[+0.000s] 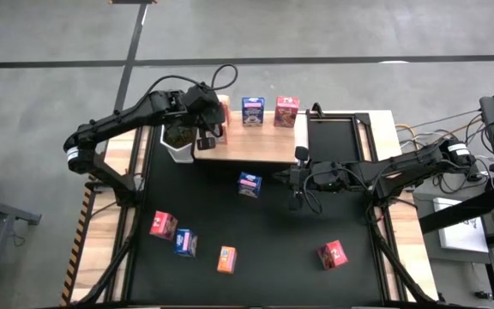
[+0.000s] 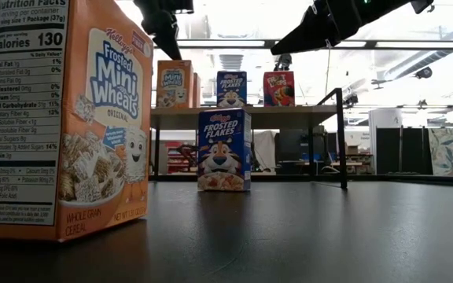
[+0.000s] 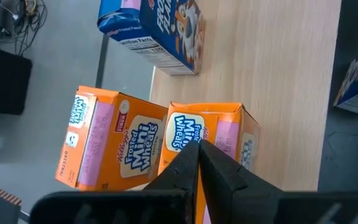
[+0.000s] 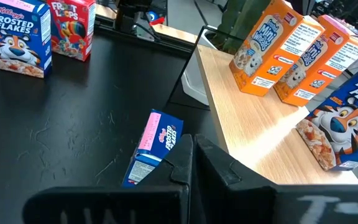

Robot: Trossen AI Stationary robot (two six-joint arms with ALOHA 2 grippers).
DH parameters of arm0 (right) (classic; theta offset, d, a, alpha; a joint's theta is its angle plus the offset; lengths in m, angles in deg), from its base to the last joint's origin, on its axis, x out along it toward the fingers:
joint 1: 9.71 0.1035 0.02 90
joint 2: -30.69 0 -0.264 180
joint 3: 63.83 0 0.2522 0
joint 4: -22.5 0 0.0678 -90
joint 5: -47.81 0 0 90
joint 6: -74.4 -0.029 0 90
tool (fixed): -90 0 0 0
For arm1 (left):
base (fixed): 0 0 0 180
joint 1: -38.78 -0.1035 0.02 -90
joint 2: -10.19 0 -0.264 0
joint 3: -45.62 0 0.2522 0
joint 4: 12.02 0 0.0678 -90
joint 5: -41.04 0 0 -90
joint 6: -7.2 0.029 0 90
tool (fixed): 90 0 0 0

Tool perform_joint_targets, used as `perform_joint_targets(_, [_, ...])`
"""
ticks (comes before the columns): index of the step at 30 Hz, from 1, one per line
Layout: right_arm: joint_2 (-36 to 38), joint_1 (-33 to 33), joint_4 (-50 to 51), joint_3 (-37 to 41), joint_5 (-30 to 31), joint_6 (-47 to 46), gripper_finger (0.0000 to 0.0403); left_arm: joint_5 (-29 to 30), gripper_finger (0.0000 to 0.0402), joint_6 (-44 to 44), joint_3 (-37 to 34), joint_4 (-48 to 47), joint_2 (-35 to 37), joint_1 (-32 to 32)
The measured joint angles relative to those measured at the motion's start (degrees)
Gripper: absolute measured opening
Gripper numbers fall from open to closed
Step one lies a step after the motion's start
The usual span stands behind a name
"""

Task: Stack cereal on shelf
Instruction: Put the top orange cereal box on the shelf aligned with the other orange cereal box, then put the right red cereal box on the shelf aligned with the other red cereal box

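Note:
The shelf [image 1: 260,148] is a light wooden board at the far side of the black mat. On it two orange cereal boxes [image 3: 213,134] [image 3: 107,146], a blue one [image 1: 253,110] and a red one [image 1: 286,112] rest on their bases. My left gripper [image 3: 199,148] is shut just above the front orange box, which also shows in the low view [image 2: 175,84]. My right gripper [image 4: 191,146] is shut and hangs over the mat by the shelf's near edge. A blue box [image 4: 155,146] stands upright a little way from the right gripper. My left gripper has its shut fingertips [image 2: 171,55] slanting down from above at the top of the front orange box [image 3: 185,134]. I cannot tell whether they touch it. The box stands upright on the shelf.
More boxes are on the mat: red [image 1: 163,225], blue [image 1: 184,242], orange [image 1: 226,258] and red [image 1: 333,255]. A potted plant [image 1: 178,137] sits at the shelf's left end. A black frame [image 1: 337,129] stands right of the shelf.

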Motion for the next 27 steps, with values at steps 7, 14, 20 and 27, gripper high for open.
perform_joint_targets(7, [0.0, 0.0, 0.0, 0.0, 0.0, 0.1, 0.0009, -0.1, 0.0001, -2.1, 2.9, -1.6, 0.5, 0.8])
perform_joint_targets(14, [0.0, 0.0, 0.0, 0.0, 0.0, -0.9, 0.0009, -5.2, 0.0001, -6.4, 4.3, 0.5, 2.7, 5.7])
perform_joint_targets(20, [-0.1, 1.2, -0.6, 0.1, -3.3, -3.7, 0.0009, -4.9, 0.0001, -10.8, -0.1, 6.1, 8.1, 15.8])
perform_joint_targets(27, [-0.1, 4.1, -1.4, 0.1, -3.6, -9.6, 0.0009, -4.8, 0.0001, -11.9, -14.9, 23.7, 17.1, 28.8])
